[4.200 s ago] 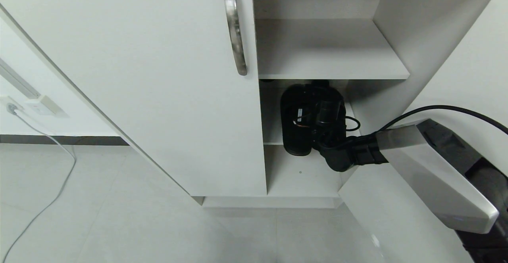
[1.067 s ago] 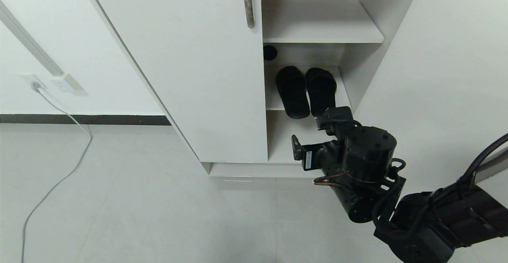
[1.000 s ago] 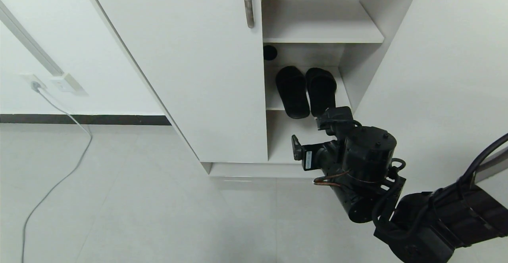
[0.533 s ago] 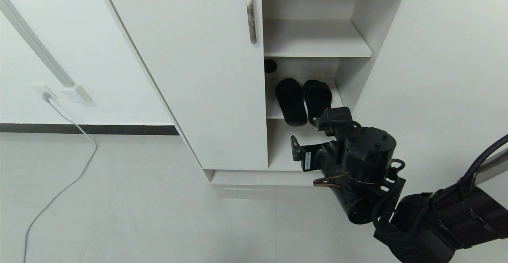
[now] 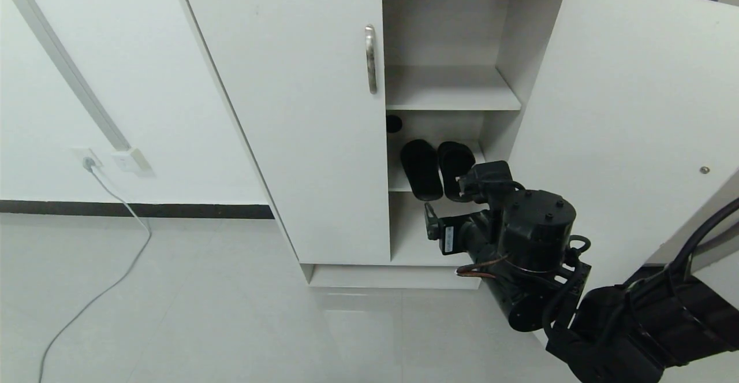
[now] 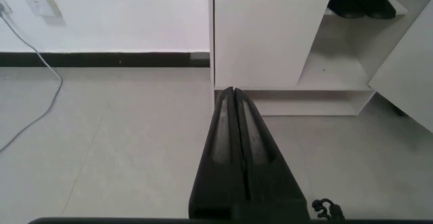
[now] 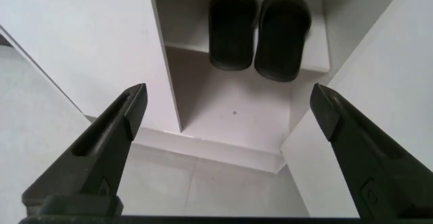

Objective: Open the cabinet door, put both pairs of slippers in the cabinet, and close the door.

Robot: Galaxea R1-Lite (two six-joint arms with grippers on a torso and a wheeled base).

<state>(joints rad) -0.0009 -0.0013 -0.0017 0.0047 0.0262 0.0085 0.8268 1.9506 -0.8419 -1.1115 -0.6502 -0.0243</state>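
- Right hand (image 5: 456,201) is hovering wide open before the cabinet (image 5: 288,111).
- Black slippers (image 5: 421,168) are lying together on its shelf (image 5: 394,179).
- Left hand (image 6: 233,95) is hanging closed above the floor (image 6: 101,136).

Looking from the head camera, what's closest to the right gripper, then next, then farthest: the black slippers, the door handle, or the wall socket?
1. Black slippers, on the shelf just past the right gripper.
2. Door handle, higher up on the shut door.
3. Wall socket, far to the left.

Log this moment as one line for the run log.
door open | slippers on shelf | right pincer open, empty | left pincer shut
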